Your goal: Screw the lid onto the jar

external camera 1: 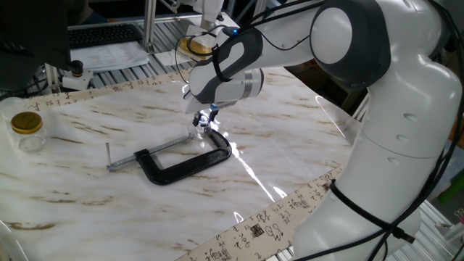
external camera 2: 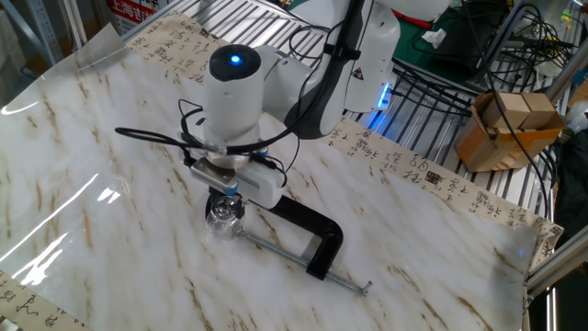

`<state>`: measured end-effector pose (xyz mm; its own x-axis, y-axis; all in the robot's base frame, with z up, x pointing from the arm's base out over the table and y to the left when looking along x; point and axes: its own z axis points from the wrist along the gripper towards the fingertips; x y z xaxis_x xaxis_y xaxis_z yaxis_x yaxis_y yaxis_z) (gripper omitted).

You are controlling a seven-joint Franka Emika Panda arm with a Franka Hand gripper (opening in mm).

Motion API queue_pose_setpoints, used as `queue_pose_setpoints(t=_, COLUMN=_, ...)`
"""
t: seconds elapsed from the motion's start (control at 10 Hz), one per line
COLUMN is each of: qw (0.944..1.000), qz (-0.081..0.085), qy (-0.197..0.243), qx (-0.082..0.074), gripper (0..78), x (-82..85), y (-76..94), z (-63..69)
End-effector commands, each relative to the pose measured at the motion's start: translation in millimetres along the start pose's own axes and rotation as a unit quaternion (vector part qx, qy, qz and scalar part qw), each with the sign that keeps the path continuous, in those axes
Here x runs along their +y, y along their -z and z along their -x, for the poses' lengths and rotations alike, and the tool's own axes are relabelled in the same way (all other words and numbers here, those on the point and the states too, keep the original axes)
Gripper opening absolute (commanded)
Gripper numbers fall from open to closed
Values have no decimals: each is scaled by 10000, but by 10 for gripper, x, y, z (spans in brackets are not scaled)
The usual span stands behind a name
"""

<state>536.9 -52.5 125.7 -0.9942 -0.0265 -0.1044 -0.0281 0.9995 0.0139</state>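
The tiny clear glass jar stands on the marble table beside the screw end of the black C-clamp. It also shows in the other fixed view. My gripper points straight down right over the jar, with its fingers closed on the small silvery lid with a bluish glint. The lid sits on the jar's mouth. In the other fixed view the gripper hides most of the lid.
The C-clamp lies right next to the jar. A larger clear jar with a gold lid stands at the far left edge. A round gold-topped object sits behind the table. A cardboard box is off the table.
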Motion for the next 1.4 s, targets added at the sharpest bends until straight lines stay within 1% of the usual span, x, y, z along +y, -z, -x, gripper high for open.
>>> queue_pose_setpoints(t=0.1, qw=9974, qz=235, qy=-677, qx=-106, gripper=11, x=-32, y=5, z=-3)
queue_pose_setpoints(t=0.3, qw=9959, qz=194, qy=-852, qx=-223, gripper=11, x=-32, y=5, z=-3)
queue_pose_setpoints(t=0.8, qw=9947, qz=166, qy=-961, qx=-329, gripper=11, x=-32, y=4, z=-4)
queue_pose_setpoints(t=1.1, qw=9951, qz=170, qy=-944, qx=-228, gripper=11, x=-33, y=-44, z=-44)
queue_pose_setpoints(t=1.2, qw=9952, qz=163, qy=-960, qx=-84, gripper=11, x=-34, y=-54, z=-53)
queue_pose_setpoints(t=1.3, qw=9953, qz=155, qy=-960, qx=20, gripper=11, x=-34, y=-55, z=-62)
queue_pose_setpoints(t=1.4, qw=9952, qz=154, qy=-968, qx=47, gripper=11, x=-35, y=-56, z=-64)
